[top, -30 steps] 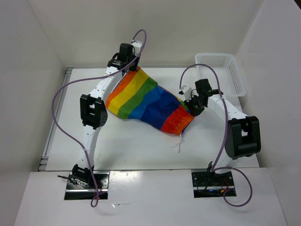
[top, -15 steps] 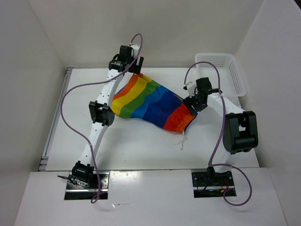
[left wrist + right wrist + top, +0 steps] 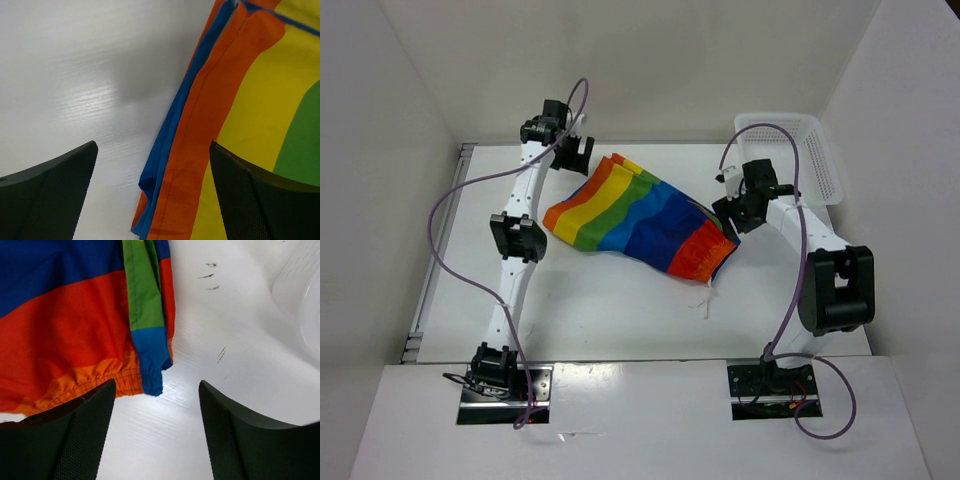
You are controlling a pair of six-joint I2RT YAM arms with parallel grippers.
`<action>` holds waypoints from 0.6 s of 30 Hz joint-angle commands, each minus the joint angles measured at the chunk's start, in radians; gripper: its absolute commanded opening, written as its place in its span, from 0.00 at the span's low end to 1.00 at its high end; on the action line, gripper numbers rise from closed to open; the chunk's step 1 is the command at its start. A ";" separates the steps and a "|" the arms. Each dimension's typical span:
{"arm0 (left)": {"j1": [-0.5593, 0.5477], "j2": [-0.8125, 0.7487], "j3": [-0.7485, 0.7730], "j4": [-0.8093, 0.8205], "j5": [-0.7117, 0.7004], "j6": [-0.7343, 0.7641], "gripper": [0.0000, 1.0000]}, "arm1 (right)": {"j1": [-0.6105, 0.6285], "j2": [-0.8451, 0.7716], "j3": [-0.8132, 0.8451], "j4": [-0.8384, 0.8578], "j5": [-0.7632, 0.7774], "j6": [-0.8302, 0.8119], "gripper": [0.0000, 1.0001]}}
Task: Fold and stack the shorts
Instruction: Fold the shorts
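The rainbow-striped shorts [image 3: 640,220] lie flat on the table in the top view, folded over, with the white drawstring [image 3: 705,300] trailing off the near right corner. My left gripper [image 3: 572,152] hovers open just beyond the shorts' far left corner; its wrist view shows the orange and blue hem [image 3: 185,150] lying between the spread fingers, untouched. Beside the shorts' right edge my right gripper [image 3: 728,215] is open too. Its wrist view shows the orange waistband [image 3: 100,377] and a blue fold [image 3: 150,360] ahead of the jaws, with bare table between the fingers.
A white mesh basket [image 3: 820,150] stands at the far right of the table, behind the right arm; its rim shows as a pale blur [image 3: 305,305] in the right wrist view. White walls close in the table on three sides.
Both grippers have opened and let go of the shorts, which dropped flat onto the table. The left gripper pulled away to the far left; the right one backed off slightly to the right.
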 commanded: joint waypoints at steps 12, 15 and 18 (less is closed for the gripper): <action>-0.006 0.079 -0.093 -0.124 0.032 0.002 0.58 | 0.213 -0.065 0.000 -0.036 0.003 -0.110 0.22; -0.006 0.089 -0.094 -0.124 0.018 0.002 0.43 | 0.279 -0.037 0.000 -0.015 0.003 -0.147 0.13; 0.014 0.067 -0.129 -0.124 0.032 0.002 0.30 | 0.331 -0.011 0.034 0.008 0.003 -0.161 0.07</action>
